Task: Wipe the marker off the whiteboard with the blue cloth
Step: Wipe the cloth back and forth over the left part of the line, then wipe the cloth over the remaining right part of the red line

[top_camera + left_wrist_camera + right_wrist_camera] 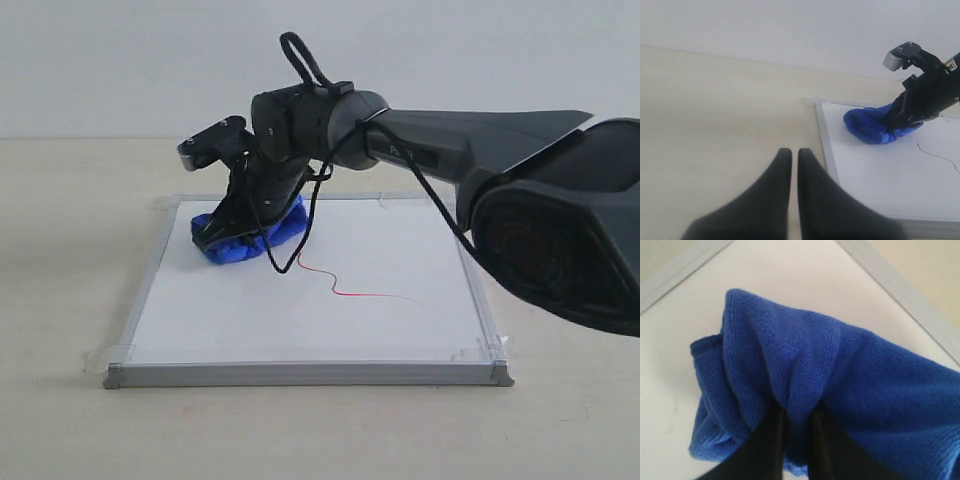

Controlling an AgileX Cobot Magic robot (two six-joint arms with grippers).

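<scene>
- Pale desk [60, 300] carried the whiteboard [300, 335]; arm lettering was unreadable.
- Right hand [238, 228] pinched the blue cloth [225, 252] on the board's far-left corner, near the marker [370, 296].
- Left hand [795, 157] hung nearly closed, empty.

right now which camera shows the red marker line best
The exterior view: nearly the whole wavy marker line lies unobstructed on the whiteboard. The left wrist view catches only a short stretch at its edge; the right wrist view shows none, the blue cloth fills it.
</scene>
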